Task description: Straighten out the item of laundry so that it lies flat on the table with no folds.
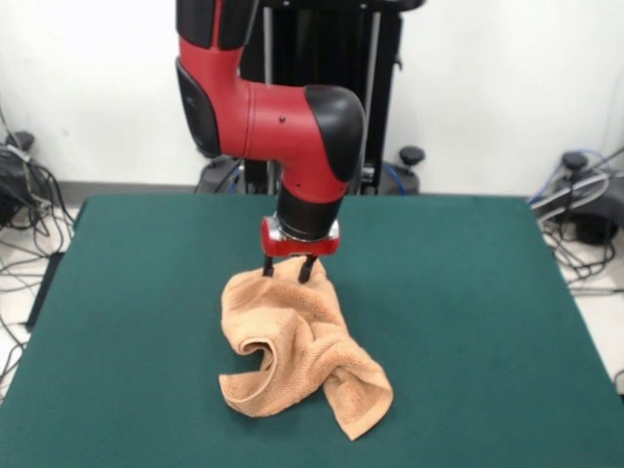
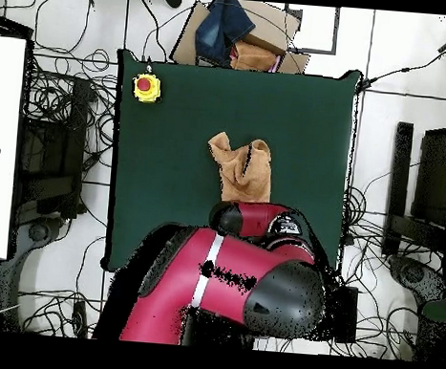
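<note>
The peach-orange towel (image 1: pixel 297 356) lies crumpled on the green table (image 1: pixel 468 292), with rolled folds and one corner trailing toward the front. In the overhead view the towel (image 2: pixel 239 170) sits just right of the table's (image 2: pixel 171 169) middle. My gripper (image 1: pixel 288 273) hangs straight down at the towel's far edge. Its two dark fingers (image 1: pixel 267 266) stand apart, one on each side of the raised cloth edge, so it is open. In the overhead view the red arm (image 2: pixel 249 261) hides the gripper.
A yellow box with a red button (image 2: pixel 146 87) sits at one table corner. A cardboard box with blue cloth (image 2: pixel 234 30) lies on the floor beyond the table edge. Cables (image 1: pixel 24 224) lie on the floor around the table.
</note>
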Robot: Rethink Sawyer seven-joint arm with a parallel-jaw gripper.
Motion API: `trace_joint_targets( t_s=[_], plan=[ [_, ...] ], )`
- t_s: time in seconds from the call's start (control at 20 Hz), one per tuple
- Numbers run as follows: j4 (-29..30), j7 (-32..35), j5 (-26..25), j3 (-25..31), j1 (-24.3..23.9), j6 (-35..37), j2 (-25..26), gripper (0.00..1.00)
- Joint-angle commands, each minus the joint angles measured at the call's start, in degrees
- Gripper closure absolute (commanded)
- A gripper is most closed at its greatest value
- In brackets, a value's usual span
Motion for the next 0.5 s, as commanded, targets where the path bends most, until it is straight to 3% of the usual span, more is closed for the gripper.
trace_joint_targets(
  t_s=[0.05,0.5],
  plan=[
    [0.5,9.1,0.2,3.0,1.6,-3.6,2.3,0.00],
    [1.3,7.7,-0.3,3.9,1.2,-1.9,2.2,0.00]
  ],
)
